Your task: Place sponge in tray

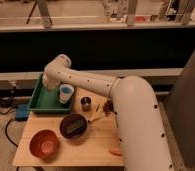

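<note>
The green tray (37,102) lies at the table's back left corner. My white arm reaches from the lower right across the table. Its end, with the gripper (52,86), hangs over the tray's back left part, just left of a white cup with a blue inside (66,93). The wrist hides what is under the gripper. A flat dark piece (74,125) lies in the round dark-brown bowl (73,126); it may be the sponge, but I cannot tell.
An orange bowl (44,143) stands at the front left. A small dark can (86,103), a dark lump (108,106) and a yellowish item (97,117) lie mid-table. An orange item (116,151) lies near the front edge. A blue box (22,111) sits on the floor at left.
</note>
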